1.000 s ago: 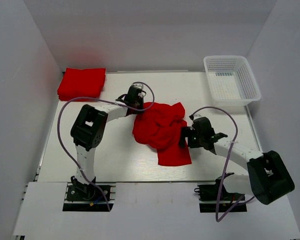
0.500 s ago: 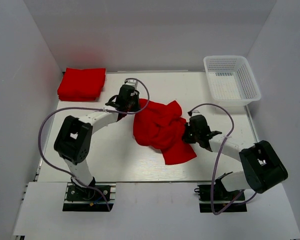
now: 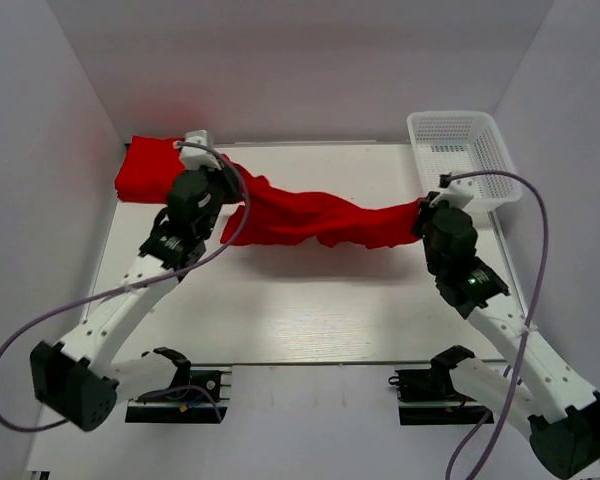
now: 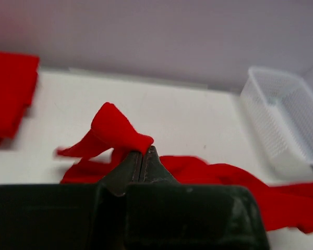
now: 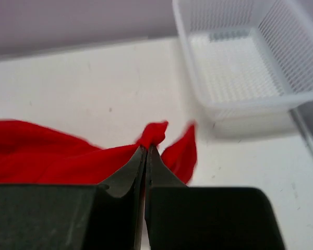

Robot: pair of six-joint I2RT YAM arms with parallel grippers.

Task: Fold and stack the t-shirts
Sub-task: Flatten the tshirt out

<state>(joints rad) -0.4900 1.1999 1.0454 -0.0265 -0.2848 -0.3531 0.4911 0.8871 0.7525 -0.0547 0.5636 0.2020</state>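
A red t-shirt hangs stretched in a band between both arms above the middle of the table. My left gripper is shut on its left end; in the left wrist view the cloth bunches out past the closed tips of that gripper. My right gripper is shut on the right end, and in the right wrist view a red tuft sticks out of the closed tips of the gripper. Another red t-shirt lies folded at the far left corner, also in the left wrist view.
A white mesh basket stands at the far right corner of the table, close behind my right gripper; it also shows in the left wrist view and the right wrist view. White walls enclose the table on three sides.
The right gripper closed on the crumpled shirt. Both arms then rose and drew apart, pulling the shirt from a heap into a taut band.
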